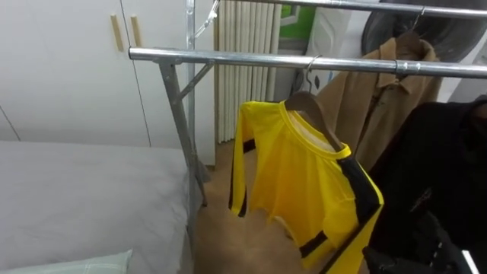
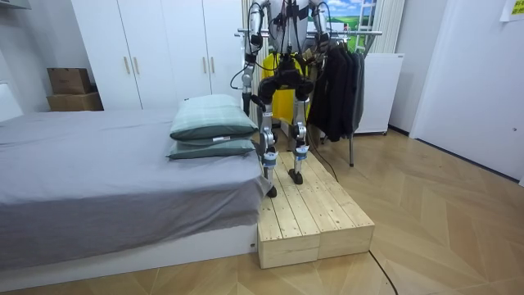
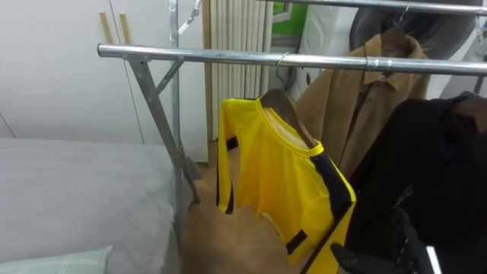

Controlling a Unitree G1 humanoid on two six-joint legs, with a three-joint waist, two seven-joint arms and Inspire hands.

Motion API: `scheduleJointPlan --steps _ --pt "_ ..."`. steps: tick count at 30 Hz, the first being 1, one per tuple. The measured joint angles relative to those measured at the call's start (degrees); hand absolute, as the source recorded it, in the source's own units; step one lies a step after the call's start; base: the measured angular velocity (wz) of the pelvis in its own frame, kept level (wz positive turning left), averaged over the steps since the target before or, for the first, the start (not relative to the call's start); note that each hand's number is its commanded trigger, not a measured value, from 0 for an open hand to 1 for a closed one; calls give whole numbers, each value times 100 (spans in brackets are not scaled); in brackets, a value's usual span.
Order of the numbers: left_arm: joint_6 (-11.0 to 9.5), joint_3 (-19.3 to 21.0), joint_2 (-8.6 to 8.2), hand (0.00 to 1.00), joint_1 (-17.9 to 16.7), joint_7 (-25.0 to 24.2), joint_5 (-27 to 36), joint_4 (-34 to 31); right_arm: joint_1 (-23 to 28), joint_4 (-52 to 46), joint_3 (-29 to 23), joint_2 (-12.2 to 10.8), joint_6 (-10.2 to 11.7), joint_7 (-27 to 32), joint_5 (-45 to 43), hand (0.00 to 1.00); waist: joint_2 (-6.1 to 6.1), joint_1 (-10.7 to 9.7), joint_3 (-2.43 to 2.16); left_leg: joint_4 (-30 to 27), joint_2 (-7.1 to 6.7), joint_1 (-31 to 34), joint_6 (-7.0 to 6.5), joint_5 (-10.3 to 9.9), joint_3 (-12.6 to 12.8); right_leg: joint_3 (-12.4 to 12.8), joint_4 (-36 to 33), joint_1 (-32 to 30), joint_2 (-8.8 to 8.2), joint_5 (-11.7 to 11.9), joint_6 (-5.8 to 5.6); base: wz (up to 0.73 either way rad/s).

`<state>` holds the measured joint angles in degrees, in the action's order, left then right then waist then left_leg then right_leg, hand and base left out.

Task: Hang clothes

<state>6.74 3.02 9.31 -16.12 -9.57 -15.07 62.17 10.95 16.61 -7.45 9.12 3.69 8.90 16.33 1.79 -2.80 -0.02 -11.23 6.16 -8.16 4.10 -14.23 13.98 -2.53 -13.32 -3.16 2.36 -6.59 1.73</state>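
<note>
Stance: on the wooden platform [image 2: 311, 215] at the bed's [image 1: 84, 190] right edge, facing the rack. Pillow [image 1: 84, 265] at near left.

Left hand [image 2: 244, 100]: low at my side in the room view, idle. Can't tell how its fingers are set.

Rail [image 1: 243, 58]: runs left to right at chest height, bare on the left stretch.

Shirt [image 1: 297, 175]: yellow with black trim, on a wooden hanger [image 1: 310, 105] whose hook is over the rail, just left of the tan coat [image 1: 380, 99]. It hangs askew. The left sleeve drops free, and the right side trails down towards near right.

Black garment [image 1: 437, 167]: far right, close against the shirt's trailing edge.

Right hand [image 3: 380, 259]: near right, low, dark against the black garment, beside the shirt's lower edge. Fingers are open and have let go.

Judgement: the shirt is hung and the step is drawing the hand away.

To do it well:
- Confirm the hook sits fully over the rail.
- Free any cloth slowly so the hanger doesn't swing off.
- Let the right side fall level.
- Draw the hand back low and clear of the black garment.
</note>
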Motion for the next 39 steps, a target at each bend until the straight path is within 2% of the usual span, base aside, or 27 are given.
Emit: scheduleJointPlan --steps 5,11,17,22,24,27,35,39 --pt "-51 2 0 0 -5 0 6 15 289 102 14 -54 6 23 -254 0 -31 -12 -3 66 -8 4 -31 -60 9 40 -56 -46 12 7 -16 -3" --pt "-53 4 12 0 -22 -1 193 72 399 324 50 -54 40 -76 -322 0 -35 -26 -9 57 -10 3 -34 -66 35 81 -65 -90 31 23 -17 -6" --pt "-50 -2 9 0 -18 0 193 71 385 1331 202 -67 53 -304 -334 0 -24 -24 -16 40 -6 -20 -34 -64 33 70 -54 -71 29 22 -17 0" --pt "-104 -2 10 0 27 1 204 116 368 2545 283 -139 62 -480 -318 0 -20 -22 17 41 -12 1 -34 -64 37 83 -32 -67 22 5 -29 0" --pt "-199 -2 9 0 75 2 204 234 364 2786 292 -188 66 -491 -289 0 -48 -5 35 40 -12 8 -34 -65 41 93 -29 -77 27 2 -33 0" --pt "-224 -10 9 0 128 3 202 304 347 3113 413 -220 140 -639 -254 0 -75 -3 42 47 -12 11 -36 -68 39 90 -29 -80 29 8 -29 0" --pt "-218 -112 -32 0 185 16 191 321 351 3829 614 -224 180 -1078 -257 0 -171 -24 29 84 1 55 -32 -74 30 76 -41 -110 42 28 -18 0" --pt "-213 -102 -84 0 233 62 200 357 317 4198 551 -224 178 -1204 132 0 -212 -22 27 75 1 60 -32 -74 30 78 -33 -114 40 27 -21 0"
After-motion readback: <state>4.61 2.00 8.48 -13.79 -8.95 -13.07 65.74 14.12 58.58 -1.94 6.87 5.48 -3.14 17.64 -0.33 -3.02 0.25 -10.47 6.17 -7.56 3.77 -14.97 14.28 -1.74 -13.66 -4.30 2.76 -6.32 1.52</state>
